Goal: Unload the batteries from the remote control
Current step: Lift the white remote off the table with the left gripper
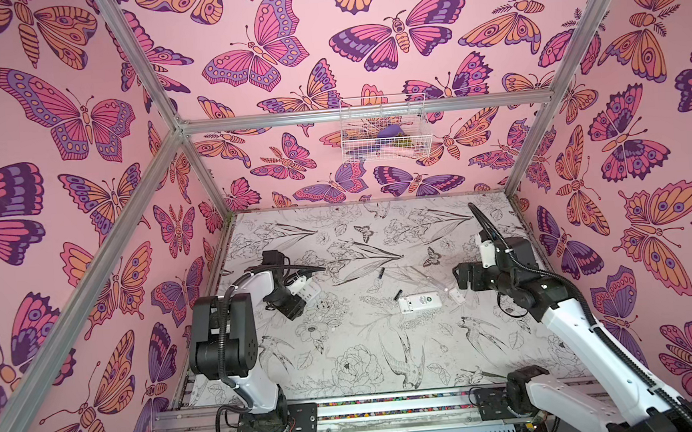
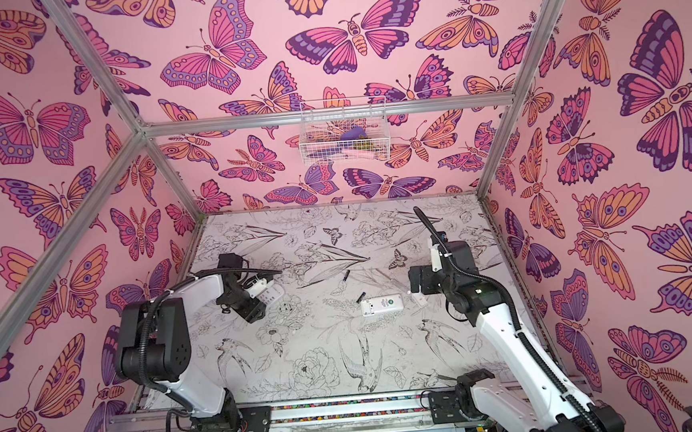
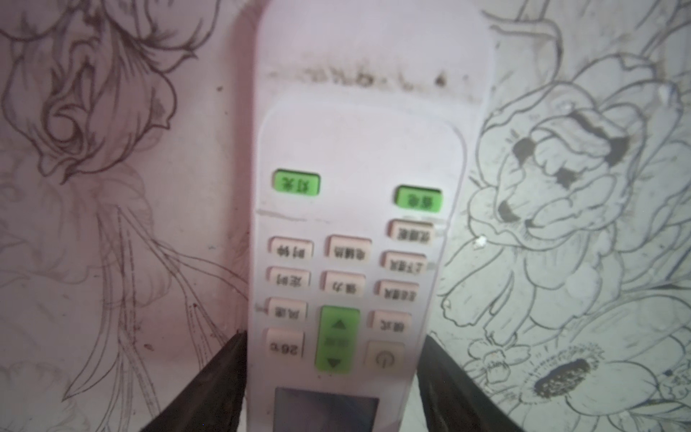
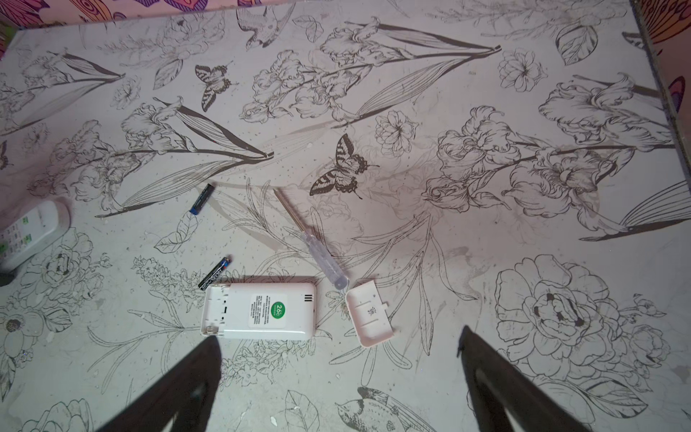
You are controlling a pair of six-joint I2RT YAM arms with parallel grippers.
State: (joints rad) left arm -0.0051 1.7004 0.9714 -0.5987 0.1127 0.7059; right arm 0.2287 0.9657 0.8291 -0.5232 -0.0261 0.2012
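Worktop (image 1: 346,363): white sheet printed with line-drawn flowers and birds, boxed in by pink butterfly walls (image 1: 58,120).
Left claw (image 3: 332,334): its dark fingers (image 3: 220,374) flank the face-up remote (image 3: 359,149) at the display end, close against both long edges (whether they actually press it, I cannot tell).
Right claw (image 4: 339,336): fingers wide apart, hanging over the worktop, holding nothing.
Face-down remote (image 4: 261,310): lies mid-worktop, battery bay (image 4: 215,310) uncovered, its white floor showing.
First battery (image 4: 215,273): black, on the worktop just beside the corner of that remote's open end.
Second battery (image 4: 202,199): black with a blue end, farther toward the back wall, apart from the rest.
Cover plate (image 4: 370,316): white, on the worktop just beside the face-down remote's closed end.
Screwdriver (image 4: 318,247): clear handle, its butt near the cover plate.
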